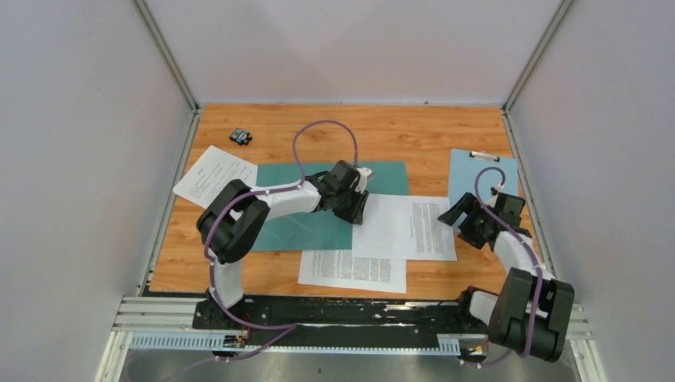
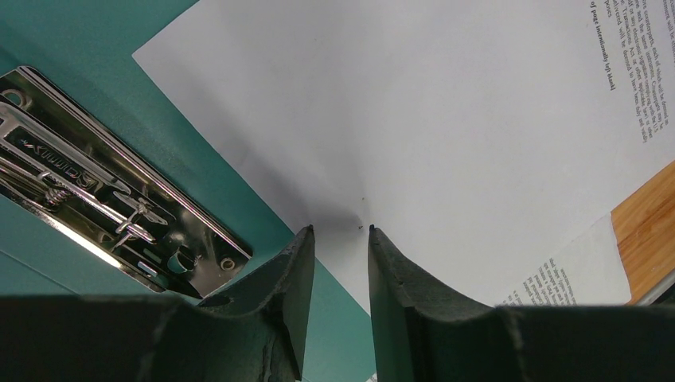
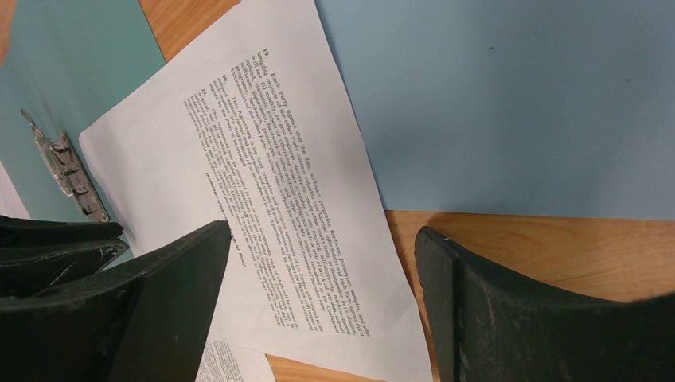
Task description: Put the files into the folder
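Note:
The teal folder (image 1: 318, 219) lies open and flat at mid-table, its metal fastener (image 2: 103, 199) showing in the left wrist view. One printed sheet (image 1: 406, 227) lies with its left edge over the folder's right part. My left gripper (image 1: 360, 208) stands on that edge, its fingertips a narrow gap apart on the blank paper (image 2: 438, 119), holding nothing. A second sheet (image 1: 353, 270) lies in front, partly under the first. A third sheet (image 1: 213, 175) lies at the left, beside the folder. My right gripper (image 1: 464, 221) is wide open and empty over the first sheet's right edge (image 3: 263, 159).
A light blue clipboard (image 1: 481, 179) with a metal clip lies at the right, just behind my right gripper; it also shows in the right wrist view (image 3: 517, 95). A small black and blue object (image 1: 240, 136) sits at the back left. Grey walls close in the wooden table (image 1: 430, 135).

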`<state>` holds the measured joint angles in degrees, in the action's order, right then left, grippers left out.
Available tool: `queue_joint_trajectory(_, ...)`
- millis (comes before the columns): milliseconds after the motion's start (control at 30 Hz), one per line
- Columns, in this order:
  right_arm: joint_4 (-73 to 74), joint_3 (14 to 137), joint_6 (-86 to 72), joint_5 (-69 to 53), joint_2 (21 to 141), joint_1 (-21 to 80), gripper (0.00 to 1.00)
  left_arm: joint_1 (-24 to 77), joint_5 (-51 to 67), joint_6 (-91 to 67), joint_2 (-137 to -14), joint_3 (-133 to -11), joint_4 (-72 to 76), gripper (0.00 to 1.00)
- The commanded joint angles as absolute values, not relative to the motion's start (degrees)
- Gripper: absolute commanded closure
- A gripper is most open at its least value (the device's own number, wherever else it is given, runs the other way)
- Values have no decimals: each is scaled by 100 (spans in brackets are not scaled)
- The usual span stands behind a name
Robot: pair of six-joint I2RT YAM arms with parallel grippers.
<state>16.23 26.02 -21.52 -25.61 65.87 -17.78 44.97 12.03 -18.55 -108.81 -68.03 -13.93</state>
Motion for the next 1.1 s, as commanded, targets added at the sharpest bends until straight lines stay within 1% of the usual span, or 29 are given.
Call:
queue_joint_trajectory(0, 1604, 2671, -2197, -2765, 6865, -1739, 12, 4523, 1151, -1740, -10881, -6646, -1317, 61)
queue_joint_trajectory(67, 1394, 2625, -2349, -2978, 6871, -1752, 12, 4524, 1155, -1744, -10889, -6621, -1296, 61)
queue_joint_trajectory(233, 668, 2537, -2843, -4000, 6786, -1749, 13, 4522, 1154, -1745, -10890, -6611, -1295, 61)
queue_joint_trajectory(367, 406, 2580, -3153, -4616, 6495, -1748, 13, 4518, 1134, -1714, -10872, -6636, -1339, 61)
queue_joint_trajectory(467, -203, 2499, -3562, -5172, 6255, -1745, 13, 4518, 1134, -1731, -10867, -6647, -1332, 61)
queue_joint_trajectory(567, -207, 2557, -3635, -5325, 6160, -1748, 14, 4518, 1135, -1740, -10864, -6654, -1337, 61)
queue_joint_trajectory(633, 496, 2707, -3305, -4885, 6018, -1749, 14, 4518, 1103, -1732, -10863, -6660, -1371, 61)
queue_joint_trajectory(733, 1762, 3006, -2791, -3516, 5767, -1749, 14, 4520, 1060, -1724, -10872, -6691, -1447, 61)
queue_joint_trajectory(800, 2559, 3189, -2874, -2543, 5740, -1749, 13, 4519, 1046, -1723, -10864, -6692, -1480, 61)
queue_joint_trajectory(867, 3301, 3307, -3252, -1836, 5744, -1749, 13, 4522, 1020, -1715, -10835, -6676, -1503, 61)
queue_joint_trajectory(933, 3955, 3372, -3616, -1452, 5625, -1749, 12, 4518, 1001, -1714, -10812, -6659, -1497, 61)
queue_joint_trajectory(1067, 4411, 3109, -4161, -1212, 5069, -1749, 12, 4518, 1023, -1747, -10793, -6656, -1472, 61)
